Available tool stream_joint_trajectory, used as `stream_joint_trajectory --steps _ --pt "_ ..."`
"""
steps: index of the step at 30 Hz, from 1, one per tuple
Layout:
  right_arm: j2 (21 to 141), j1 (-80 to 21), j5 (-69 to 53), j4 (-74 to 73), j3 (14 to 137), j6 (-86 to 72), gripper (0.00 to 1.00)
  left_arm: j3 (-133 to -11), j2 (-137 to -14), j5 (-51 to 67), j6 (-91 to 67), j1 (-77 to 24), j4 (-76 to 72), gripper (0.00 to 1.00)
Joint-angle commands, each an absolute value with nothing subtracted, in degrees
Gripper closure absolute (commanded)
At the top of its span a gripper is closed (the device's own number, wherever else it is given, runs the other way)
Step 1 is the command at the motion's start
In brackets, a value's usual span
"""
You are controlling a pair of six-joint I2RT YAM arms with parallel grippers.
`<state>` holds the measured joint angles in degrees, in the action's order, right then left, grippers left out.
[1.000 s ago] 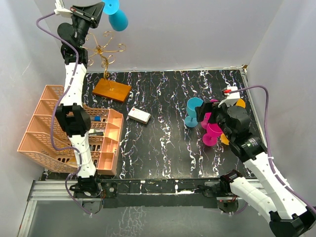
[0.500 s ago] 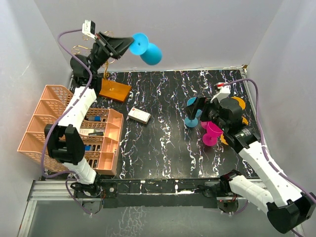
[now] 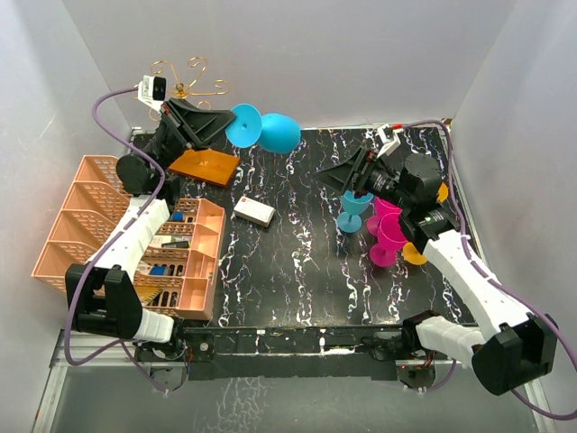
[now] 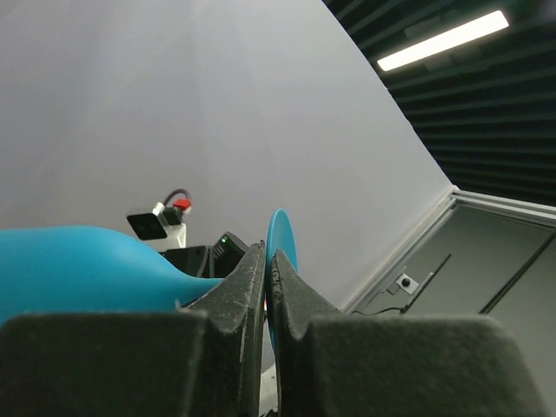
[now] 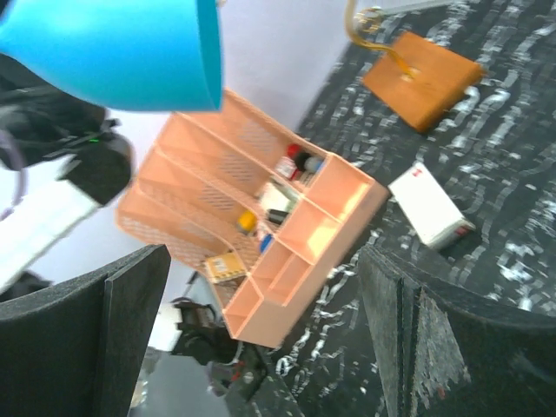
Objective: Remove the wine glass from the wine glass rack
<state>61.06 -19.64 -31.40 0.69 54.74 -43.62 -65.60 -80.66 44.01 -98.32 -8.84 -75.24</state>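
The gold wire wine glass rack (image 3: 187, 87) stands at the back left on its orange-brown wooden base (image 3: 204, 165), with no glass on its arms. My left gripper (image 3: 229, 127) is shut on the foot of a blue wine glass (image 3: 279, 133), held sideways in the air to the right of the rack. In the left wrist view the gripper (image 4: 268, 287) pinches the blue foot disc (image 4: 283, 241), with the bowl (image 4: 87, 269) to the left. My right gripper (image 3: 337, 171) is open and empty, pointing left toward the glass; the bowl (image 5: 130, 52) and rack base (image 5: 421, 78) show beyond its fingers (image 5: 87, 339).
A peach lattice basket (image 3: 90, 239) with small items sits at the left. A white box (image 3: 254, 211) lies mid-table. A blue glass (image 3: 352, 209), magenta glasses (image 3: 389, 237) and an orange one (image 3: 438, 191) stand at the right, under my right arm.
My left arm has carried the blue glass down and to the right, away from the rack. My right arm has risen and turned left, jaws open, toward the glass.
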Motion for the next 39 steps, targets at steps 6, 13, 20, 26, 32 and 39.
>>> stream_joint_trajectory --steps 6,13,20,26,32,39 --pt "65.11 -18.19 -48.33 42.27 53.72 -66.33 0.01 -59.35 -75.99 41.11 -109.15 -12.82 -95.55 1.00" --pt "68.81 -18.20 -51.67 64.50 53.20 -79.21 0.29 -57.28 -77.37 40.17 -110.16 -17.59 -100.59 1.00" --pt "68.49 -18.25 -51.01 84.79 49.69 -90.53 0.82 -56.82 -80.40 39.98 -111.31 -18.68 -103.01 1.00" --pt "65.40 -18.28 -48.89 89.37 47.32 -92.04 0.92 -58.88 -82.46 42.44 -111.18 -20.15 -103.08 1.00" --pt "62.20 -18.28 -48.64 89.38 44.62 -89.15 0.92 -56.68 -81.43 42.42 -107.23 -20.16 -102.83 0.74" --pt "54.70 -18.23 -51.40 72.09 44.18 -75.42 0.92 -54.74 -79.07 44.15 -98.44 -20.20 -96.23 0.42"
